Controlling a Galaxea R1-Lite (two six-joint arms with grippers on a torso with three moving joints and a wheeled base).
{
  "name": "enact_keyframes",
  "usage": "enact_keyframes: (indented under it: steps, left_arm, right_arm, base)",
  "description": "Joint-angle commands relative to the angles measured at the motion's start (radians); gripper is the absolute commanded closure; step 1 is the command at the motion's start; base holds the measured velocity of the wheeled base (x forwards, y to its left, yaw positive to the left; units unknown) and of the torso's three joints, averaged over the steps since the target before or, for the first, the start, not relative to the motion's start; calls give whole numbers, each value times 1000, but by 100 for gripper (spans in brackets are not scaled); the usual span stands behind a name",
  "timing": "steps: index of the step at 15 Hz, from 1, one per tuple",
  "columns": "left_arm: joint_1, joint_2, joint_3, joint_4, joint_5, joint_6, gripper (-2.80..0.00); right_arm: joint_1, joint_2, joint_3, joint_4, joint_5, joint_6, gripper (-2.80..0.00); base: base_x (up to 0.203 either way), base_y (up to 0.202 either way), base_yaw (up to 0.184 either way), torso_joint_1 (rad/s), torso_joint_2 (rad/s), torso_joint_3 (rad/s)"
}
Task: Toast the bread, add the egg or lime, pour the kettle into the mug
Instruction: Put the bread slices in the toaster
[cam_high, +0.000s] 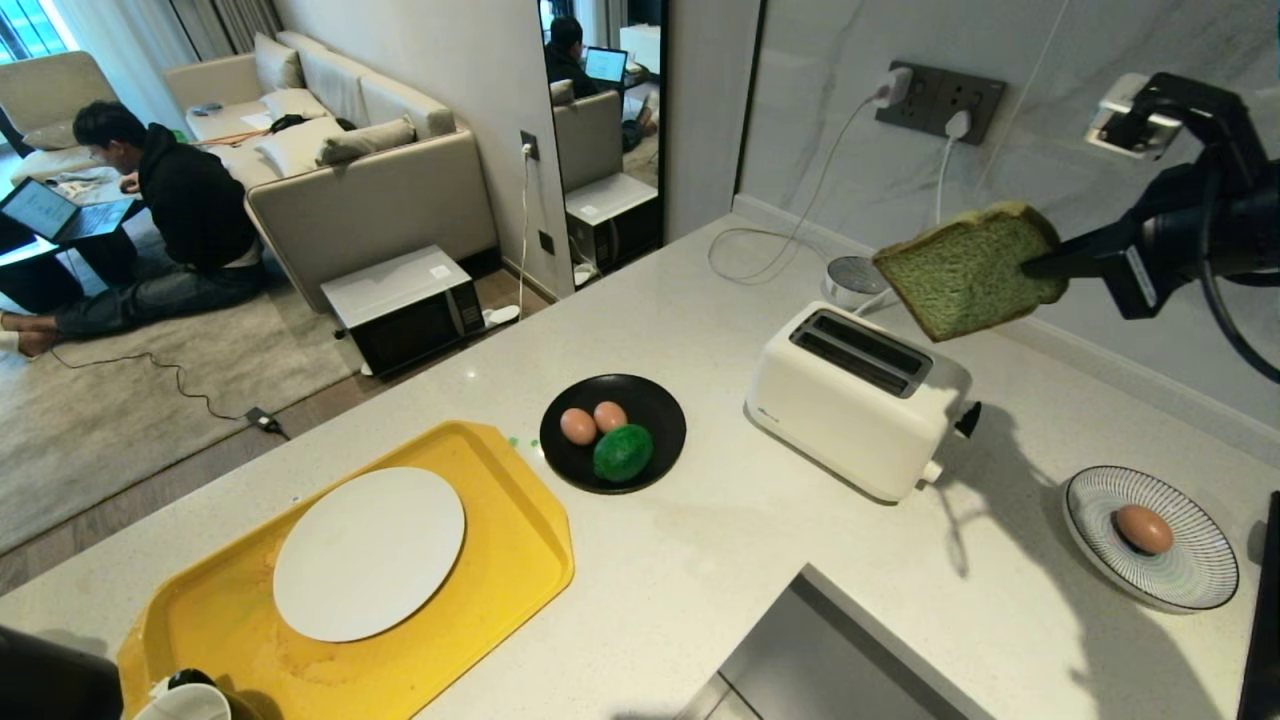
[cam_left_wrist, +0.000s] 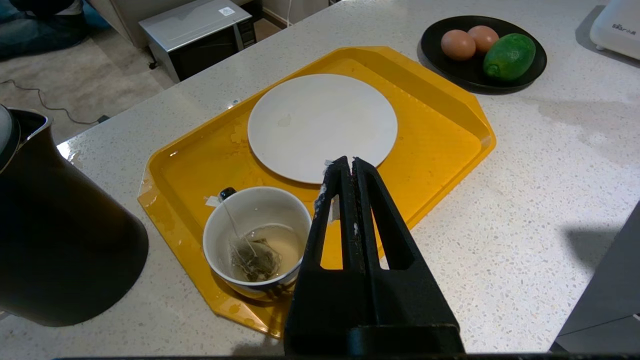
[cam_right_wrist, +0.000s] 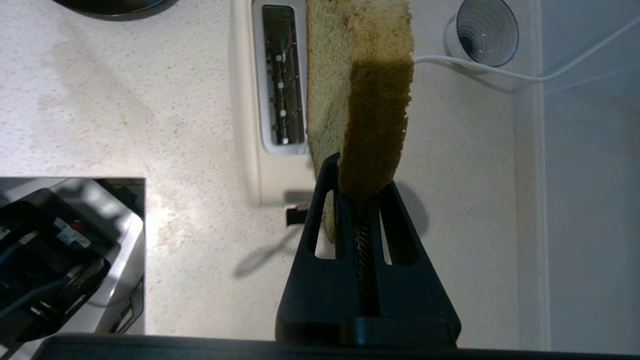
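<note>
While fingers (cam_high: 1035, 268) clamp the bread (cam_high: 965, 270), it hangs clear above the toaster (cam_high: 850, 400).

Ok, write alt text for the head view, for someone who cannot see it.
The robot's right hand holds a slice of green bread in the air above a white toaster on a pale counter. Nearby are a black plate with two eggs and a lime, a striped plate with one egg, and a yellow tray.

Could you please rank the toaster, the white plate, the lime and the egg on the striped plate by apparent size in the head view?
1. Toaster, white plate: alike.
2. Lime.
3. Egg.
</note>
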Motion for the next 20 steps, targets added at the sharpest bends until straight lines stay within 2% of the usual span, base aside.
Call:
enact_keyframes:
  steps: [1, 3, 8, 20]
  left_arm:
    - [0, -1, 0, 0, 0, 0, 0]
    - [0, 1, 0, 0, 0, 0, 0]
    - [0, -1, 0, 0, 0, 0, 0]
    - [0, -1, 0, 0, 0, 0, 0]
  right_arm:
    - [-3, 186, -109, 4, 8, -14, 0]
    - [-20, 234, -134, 4, 13, -52, 0]
    - [-24, 297, -193, 4, 16, -61, 0]
    - [-22, 315, -179, 4, 38, -79, 0]
  base:
    - [0, 0, 0, 0, 0, 0]
    - [0, 0, 0, 0, 0, 0]
    - [0, 0, 0, 0, 0, 0]
    - [0, 0, 0, 0, 0, 0]
